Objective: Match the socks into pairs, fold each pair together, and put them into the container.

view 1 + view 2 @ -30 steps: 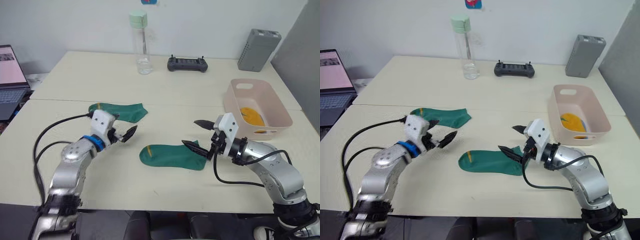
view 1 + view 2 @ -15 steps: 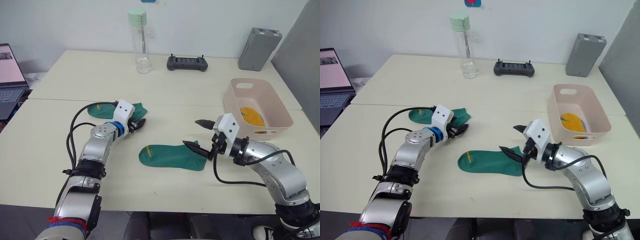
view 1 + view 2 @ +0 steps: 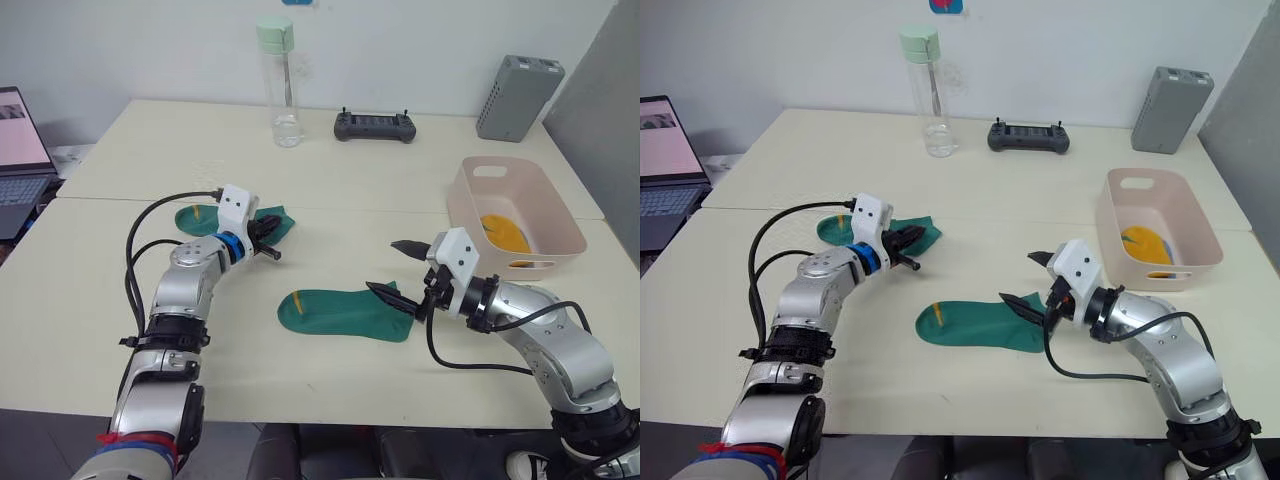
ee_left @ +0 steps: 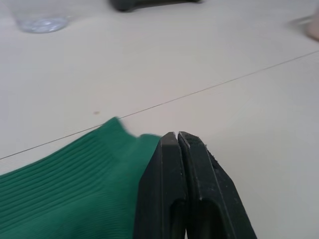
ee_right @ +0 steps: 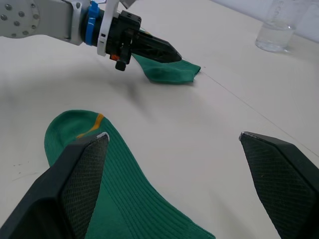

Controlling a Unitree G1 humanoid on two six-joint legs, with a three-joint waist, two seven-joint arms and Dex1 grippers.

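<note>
I see my left arm reaching forward and bent at the elbow, with the left gripper (image 3: 268,236) low over the cuff end of the far green sock (image 3: 205,216). Its two black fingers are pressed flat together; in the left wrist view they lie on the ribbed cuff edge, and I cannot tell whether any fabric is caught between them. My right arm is folded in from the right, and the right gripper (image 3: 399,271) stands with its jaws spread wide and nothing between them. One textured fingertip (image 5: 84,164) hangs above the cuff end of the near green sock (image 3: 340,312); the other is raised clear of the table (image 3: 300,170).

I count two dark green socks on the table, both soft ribbed knit, each with a small yellow mark near the toe, lying flat and well apart. The container (image 3: 560,235) is a pale pink smooth plastic tub with rounded corners and a slot handle, sitting at the table's right edge beyond my right gripper. Inside it I see mustard yellow fabric (image 3: 503,233); how many socks that is, I cannot tell.
</note>
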